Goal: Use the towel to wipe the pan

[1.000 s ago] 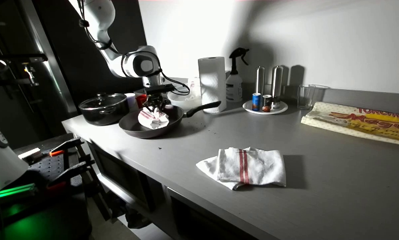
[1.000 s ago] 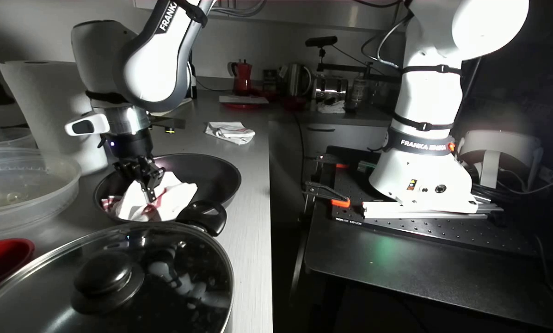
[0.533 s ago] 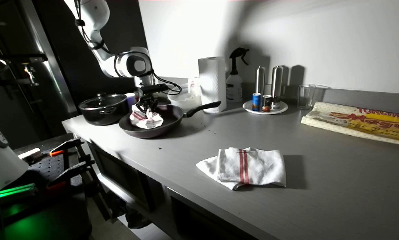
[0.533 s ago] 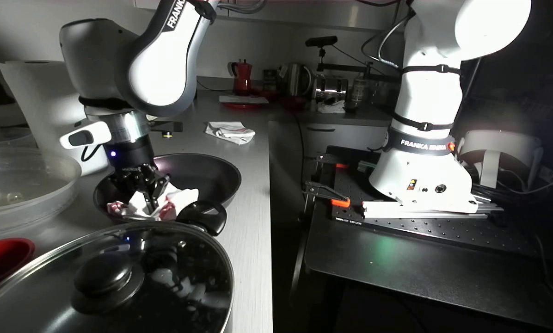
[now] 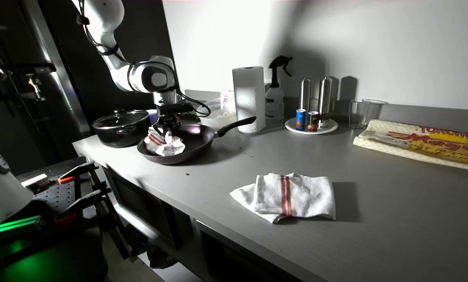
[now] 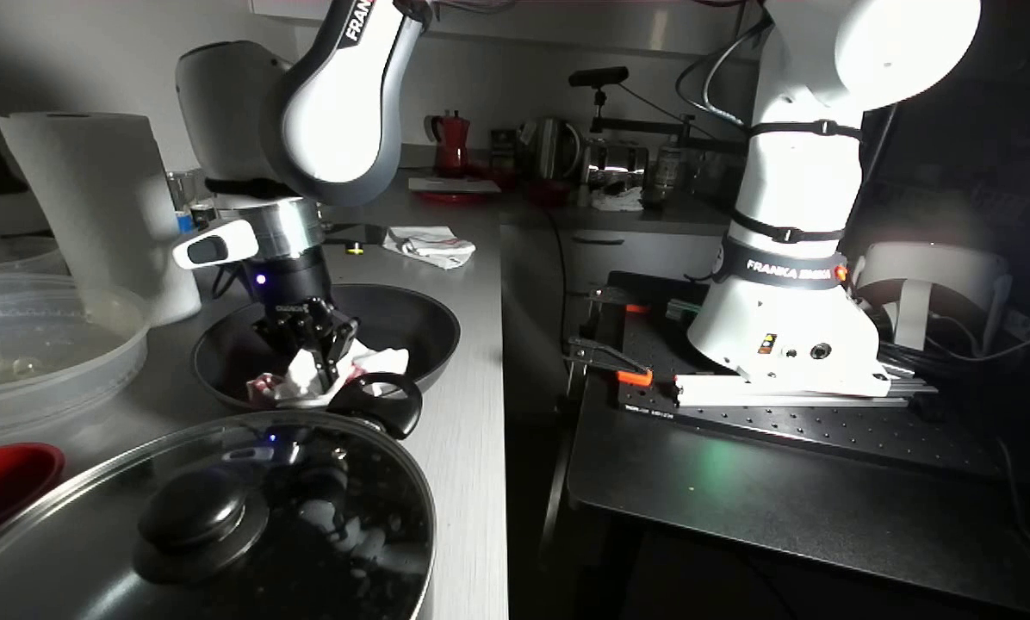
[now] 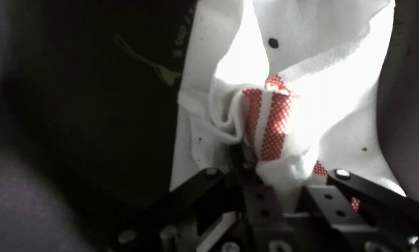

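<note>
A dark frying pan (image 5: 197, 143) stands on the counter beside the lidded pot; it also shows in an exterior view (image 6: 403, 323) and fills the wrist view (image 7: 90, 112). A bunched white towel with red stripes (image 5: 164, 147) lies inside the pan against its pot-side part; it also shows in an exterior view (image 6: 381, 360). My gripper (image 5: 164, 133) points down into the pan, shut on the towel's bunched middle. In the wrist view the towel (image 7: 321, 42) rises between the fingers (image 7: 274, 157) and spreads over the pan floor, with small dark specks on it. The right fingertip is hidden by cloth.
A black pot with glass lid (image 5: 120, 127) stands close beside the pan. A second folded striped towel (image 5: 296, 196) lies nearer the counter's front. A paper towel roll (image 5: 249, 98), clear tub (image 6: 50, 362) and red bowl (image 6: 7, 482) stand around. The pan's handle (image 5: 238, 126) points toward the roll.
My gripper has dragged the towel across the pan floor toward the pot side, then toward the counter's front edge. The pan has shifted slightly the same way. The grip stays shut on the towel.
</note>
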`<state>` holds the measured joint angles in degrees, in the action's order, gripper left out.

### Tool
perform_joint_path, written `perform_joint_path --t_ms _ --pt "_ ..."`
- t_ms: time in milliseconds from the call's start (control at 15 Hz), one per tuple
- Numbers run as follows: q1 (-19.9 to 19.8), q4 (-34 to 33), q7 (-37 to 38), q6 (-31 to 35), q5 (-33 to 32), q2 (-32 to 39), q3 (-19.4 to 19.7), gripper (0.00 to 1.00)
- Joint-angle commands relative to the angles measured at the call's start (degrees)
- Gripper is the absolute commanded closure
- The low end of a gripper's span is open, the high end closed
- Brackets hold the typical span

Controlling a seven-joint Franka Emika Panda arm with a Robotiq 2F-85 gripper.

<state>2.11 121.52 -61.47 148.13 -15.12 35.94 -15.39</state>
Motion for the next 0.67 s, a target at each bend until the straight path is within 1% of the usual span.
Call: perform_joint_path --t_ms 0,200,267,400,600 --pt "-4.0 5.6 -2.0 2.9 4.2 -1.3 -0.8 0.97" --pt "-6.4 7.2 -1.6 4.1 7.4 -2.3 -0.2 0.97" --pt "-6.4 7.7 0.2 5.5 7.6 -2.9 1.0 0.97" --pt "-7.3 8.4 1.6 7.8 8.4 -3.5 2.3 0.97" --pt "-7.3 8.2 5.9 12.8 7.2 -3.7 5.6 0.97"
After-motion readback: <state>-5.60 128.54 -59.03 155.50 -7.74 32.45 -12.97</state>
